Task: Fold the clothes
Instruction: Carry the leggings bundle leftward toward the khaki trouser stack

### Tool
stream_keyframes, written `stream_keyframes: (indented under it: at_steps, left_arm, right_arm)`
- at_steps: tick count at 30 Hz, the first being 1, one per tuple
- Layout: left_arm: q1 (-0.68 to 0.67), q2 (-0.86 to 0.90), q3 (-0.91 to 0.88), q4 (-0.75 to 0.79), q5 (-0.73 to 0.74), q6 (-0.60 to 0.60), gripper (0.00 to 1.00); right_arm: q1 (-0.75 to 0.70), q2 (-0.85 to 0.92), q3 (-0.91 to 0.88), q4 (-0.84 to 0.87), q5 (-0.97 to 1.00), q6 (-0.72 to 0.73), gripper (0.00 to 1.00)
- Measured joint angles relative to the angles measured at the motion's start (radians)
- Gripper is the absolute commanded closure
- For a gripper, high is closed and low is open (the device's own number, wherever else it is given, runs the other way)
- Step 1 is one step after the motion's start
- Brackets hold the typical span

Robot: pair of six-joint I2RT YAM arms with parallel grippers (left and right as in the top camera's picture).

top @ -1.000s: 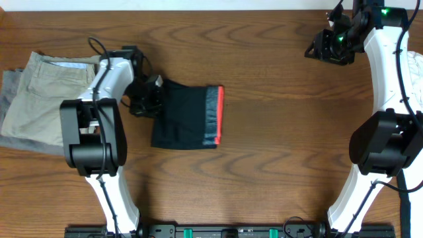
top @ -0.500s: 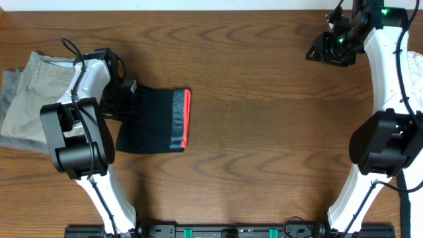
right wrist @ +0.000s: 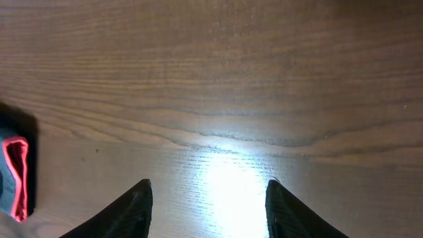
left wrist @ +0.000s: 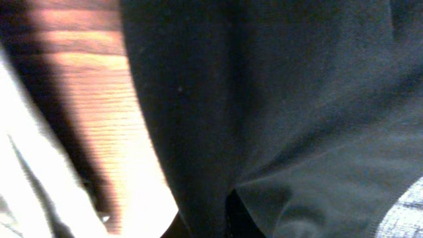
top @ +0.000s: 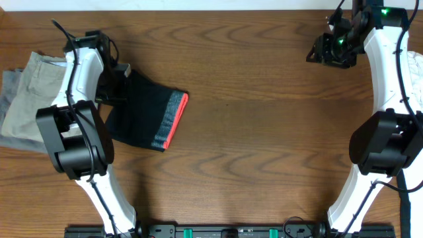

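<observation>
The black trousers (top: 142, 112) lie folded on the wooden table at the left, turned at a slant. Their red-orange waistband with its grey band (top: 173, 122) points to the lower right. My left gripper (top: 117, 82) is at their upper left edge, shut on the black fabric. The black trousers (left wrist: 284, 99) fill the left wrist view and the fingertips show at its bottom edge. My right gripper (top: 324, 51) is far off at the back right, open and empty above bare wood, its fingertips (right wrist: 139, 198) spread wide. The waistband end of the trousers (right wrist: 14, 175) shows at the left edge of the right wrist view.
Beige khaki trousers (top: 33, 99) lie on a grey garment (top: 8, 82) at the table's left edge, right beside the left gripper. Pale fabric (left wrist: 26, 192) also shows in the left wrist view. A white object (top: 416, 66) sits at the right edge.
My left gripper has pulled the black trousers to the left, towards the khaki pile, and turned them so the waistband now slants down to the left. The right arm has not moved.
</observation>
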Motion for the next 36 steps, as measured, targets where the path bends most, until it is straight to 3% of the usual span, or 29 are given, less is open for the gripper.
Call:
stream_keyframes:
  at_steps: [12,28,36]
  left_arm:
    - [0.097,-0.017,0.014,0.008,-0.010,0.002,0.94]
    - [0.099,-0.234,0.014,0.069,-0.040,0.011,0.94]
    - [0.129,-0.256,0.015,0.099,-0.048,0.023,0.94]
  right_arm:
    - [0.000,0.000,0.000,-0.007,0.002,0.000,0.46]
    - [0.000,0.000,0.000,-0.007,0.007,0.000,0.44]
    - [0.000,0.000,0.000,-0.007,0.026,0.000,0.44]
